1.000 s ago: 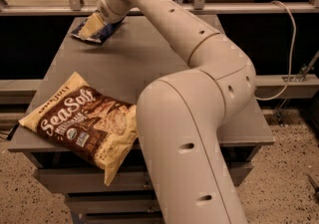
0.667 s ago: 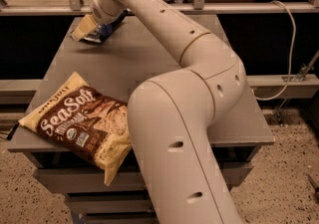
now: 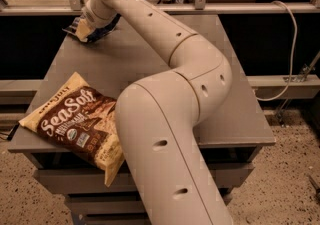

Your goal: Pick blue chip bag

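Observation:
The blue chip bag (image 3: pixel 76 29) is a small dark crinkled bag, at the far left corner of the grey table (image 3: pixel 100 69). My gripper (image 3: pixel 89 25) is at the end of the long cream arm that reaches across the table. It is closing on the bag at the corner's edge, slightly above the tabletop. The wrist hides most of the bag.
A large cream-and-brown SeaSalt bag (image 3: pixel 75 119) lies at the table's front left, overhanging the edge. The arm's elbow (image 3: pixel 200 69) covers the table's middle and right. A metal rail (image 3: pixel 235 7) runs behind the table. A white cable (image 3: pixel 292 44) hangs at the right.
My gripper has moved left along the table's far edge, and the blue chip bag has moved with it. The SeaSalt bag has not moved.

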{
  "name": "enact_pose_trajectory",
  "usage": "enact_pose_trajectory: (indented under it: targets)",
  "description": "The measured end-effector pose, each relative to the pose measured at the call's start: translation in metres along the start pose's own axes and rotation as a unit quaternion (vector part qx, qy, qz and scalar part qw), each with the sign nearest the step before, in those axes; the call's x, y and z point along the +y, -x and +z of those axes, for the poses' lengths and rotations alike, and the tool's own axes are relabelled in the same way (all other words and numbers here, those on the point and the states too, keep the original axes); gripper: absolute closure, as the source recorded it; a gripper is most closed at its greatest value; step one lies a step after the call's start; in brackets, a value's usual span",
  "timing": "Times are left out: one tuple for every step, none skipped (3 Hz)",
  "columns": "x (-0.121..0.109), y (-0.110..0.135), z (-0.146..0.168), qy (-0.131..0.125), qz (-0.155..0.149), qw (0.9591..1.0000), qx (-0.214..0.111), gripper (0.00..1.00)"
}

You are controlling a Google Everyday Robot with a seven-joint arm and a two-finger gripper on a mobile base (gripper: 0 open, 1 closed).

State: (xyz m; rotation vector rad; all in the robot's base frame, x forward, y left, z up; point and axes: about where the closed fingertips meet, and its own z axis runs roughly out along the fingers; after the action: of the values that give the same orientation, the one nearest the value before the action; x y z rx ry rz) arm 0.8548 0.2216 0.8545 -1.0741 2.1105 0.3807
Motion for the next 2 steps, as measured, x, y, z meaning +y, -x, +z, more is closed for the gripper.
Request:
enact_pose_trajectory:
  targets:
    - [-0.0028,-0.0035,0.0029,-0.01,0.0,0.9999,0.008,0.71]
    - [-0.0029,-0.0027,0.0021,-0.01,0.0,0.9999,0.008,0.94]
